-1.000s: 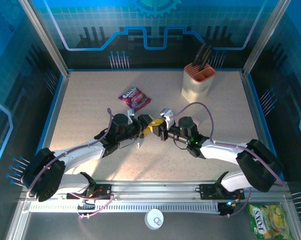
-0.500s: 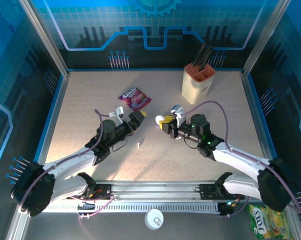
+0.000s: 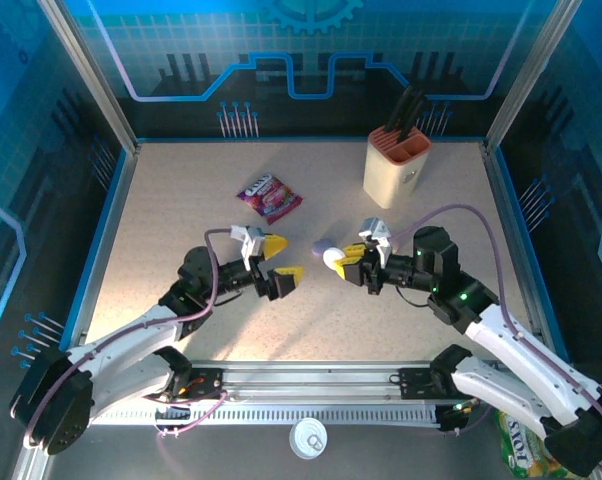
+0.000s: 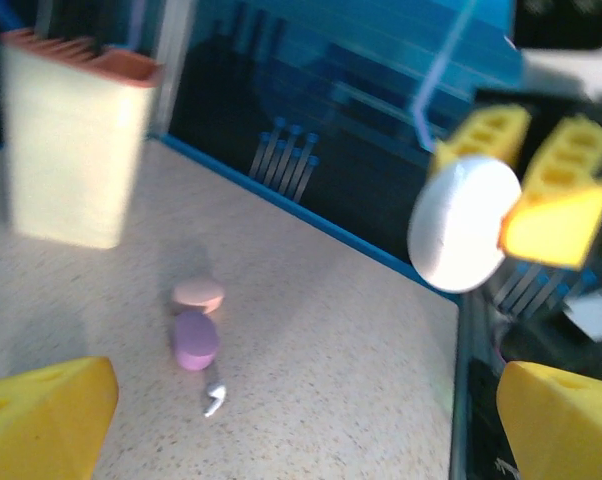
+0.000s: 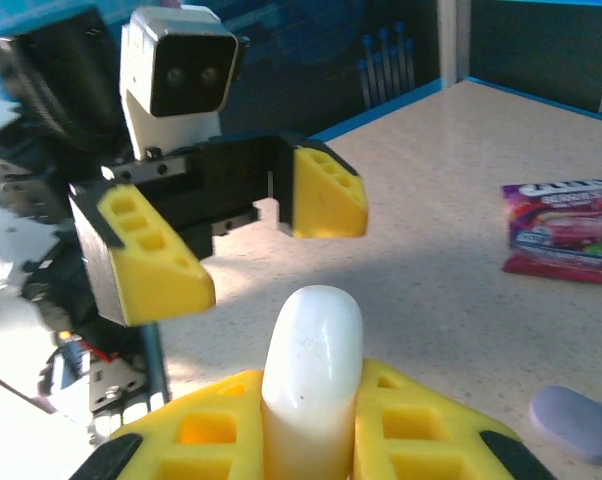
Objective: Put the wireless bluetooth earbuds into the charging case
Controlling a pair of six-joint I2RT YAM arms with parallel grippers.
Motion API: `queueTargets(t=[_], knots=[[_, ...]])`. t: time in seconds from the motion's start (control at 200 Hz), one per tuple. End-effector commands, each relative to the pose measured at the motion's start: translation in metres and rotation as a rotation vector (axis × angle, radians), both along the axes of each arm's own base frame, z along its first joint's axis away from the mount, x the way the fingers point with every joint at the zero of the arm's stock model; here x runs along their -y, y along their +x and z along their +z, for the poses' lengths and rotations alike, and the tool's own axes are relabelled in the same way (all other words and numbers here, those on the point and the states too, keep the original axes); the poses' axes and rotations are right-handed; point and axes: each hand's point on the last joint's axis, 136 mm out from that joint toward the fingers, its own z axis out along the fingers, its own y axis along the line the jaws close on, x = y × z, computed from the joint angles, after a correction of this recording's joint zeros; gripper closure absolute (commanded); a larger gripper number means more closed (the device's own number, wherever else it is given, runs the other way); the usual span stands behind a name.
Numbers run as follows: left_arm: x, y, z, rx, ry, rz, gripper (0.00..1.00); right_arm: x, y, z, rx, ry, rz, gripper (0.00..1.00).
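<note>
Your right end effector (image 3: 347,260) is clenched on the white case (image 5: 311,360), pinching it across its broad faces and holding it up off the tabletop (image 3: 171,200). Your left end effector (image 3: 281,258) is released, its yellow jaws spread wide with nothing between them, facing the case from close by. The white earbud (image 4: 213,401) lies loose on the tabletop in the left wrist view, just on the near side of the purple case (image 4: 195,339), with the pink case (image 4: 198,294) right behind that. Expect the bud to be very light, hard and glossy, so a squeeze on its rounded head will likely make it squirt out or skid away. You would do better to close gently across the short stem or the neck where the stem meets the head. The view is too blurred to tell which way the stem points, so check before you commit. The white case looks smooth and pebble-like as well, and no open lid or seam can be made out from here. You may need it opened and steadied before anything goes in. The tabletop is flat, pale and speckled, with nothing to stop a small thing sliding. The knife block (image 3: 396,165) and the candy packet (image 3: 269,195) sit well apart from the work, toward the far side. Blue panels (image 3: 311,60) close in the back and sides, so keep your elbows tucked.
</note>
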Motion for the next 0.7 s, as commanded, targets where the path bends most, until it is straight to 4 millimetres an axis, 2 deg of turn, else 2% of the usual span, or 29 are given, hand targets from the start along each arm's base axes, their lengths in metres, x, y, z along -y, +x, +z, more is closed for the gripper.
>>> queueTargets(t=[0.0, 0.155, 0.305, 0.49, 0.655, 0.695], knots=[[0.013, -0.038, 0.008, 0.213, 0.041, -0.201, 0.08, -0.002, -0.028, 0.007, -0.043, -0.012, 0.135, 1.00], [0.031, -0.065, 0.013, 0.249, 0.043, -0.341, 0.19, -0.012, -0.036, 0.022, -0.022, 0.026, 0.215, 1.00], [0.044, -0.079, 0.021, 0.224, 0.034, -0.436, 0.30, -0.022, -0.039, 0.020, 0.003, 0.004, 0.274, 1.00], [0.047, -0.083, 0.027, 0.193, 0.007, -0.472, 0.38, -0.031, -0.043, 0.019, 0.032, 0.001, 0.334, 1.00], [0.050, -0.081, 0.029, 0.175, 0.000, -0.476, 0.39, -0.038, -0.043, 0.018, 0.042, 0.007, 0.363, 1.00], [0.050, -0.081, 0.031, 0.175, -0.008, -0.476, 0.42, -0.040, -0.041, 0.018, 0.041, 0.003, 0.362, 1.00]])
